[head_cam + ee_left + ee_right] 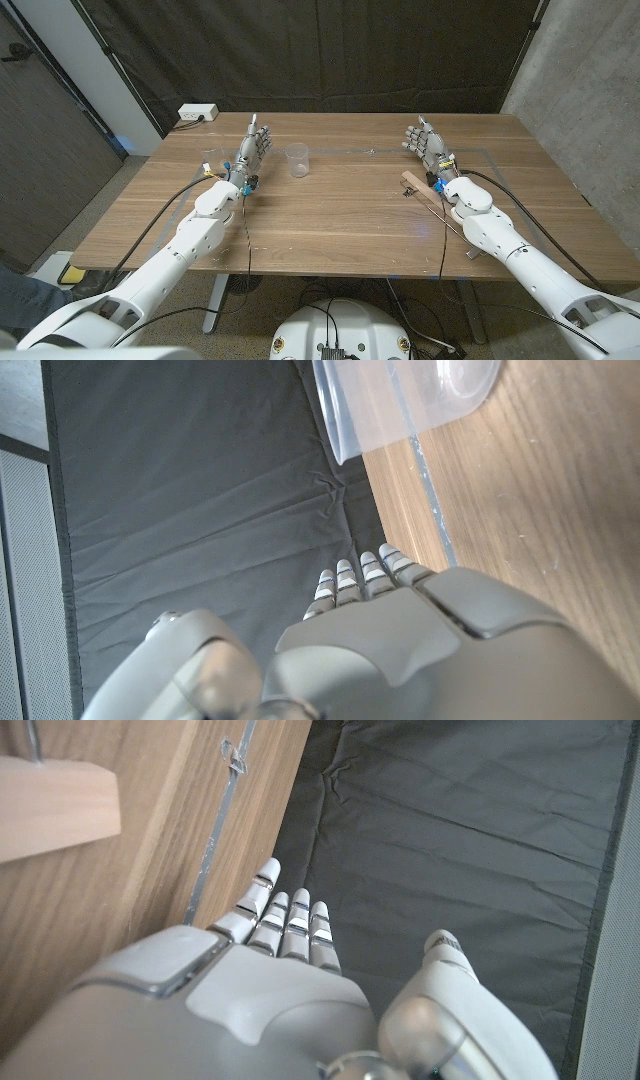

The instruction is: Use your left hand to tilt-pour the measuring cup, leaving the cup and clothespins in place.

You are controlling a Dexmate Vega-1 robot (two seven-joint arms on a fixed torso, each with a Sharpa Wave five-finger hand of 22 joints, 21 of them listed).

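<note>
The measuring cup (296, 160), clear plastic and upright, stands on the wooden bench (340, 215) toward the far side, left of the middle. The left hand (252, 150) is just beside it on its left, apart from it, standing on edge with the fingers reaching toward the far edge; it holds nothing and its fingers are extended and loosely apart. In the left wrist view the fingertips (362, 578) lie side by side, pointing at the dark curtain (200, 490), with a clear plastic vessel (400, 400) near them on the wood; which of the clear vessels it is cannot be told. Another clear cup (211, 159) stands on the other side of the left hand, nearer the bench's left edge. The right hand (428, 145) is well apart on the right half of the bench, fingers likewise extended, holding nothing. A wooden clothespin (421, 188) lies just beside the right wrist; its pale wooden end (55, 805) shows in the right wrist view. A white power strip (197, 114) sits at the far left corner.
</note>
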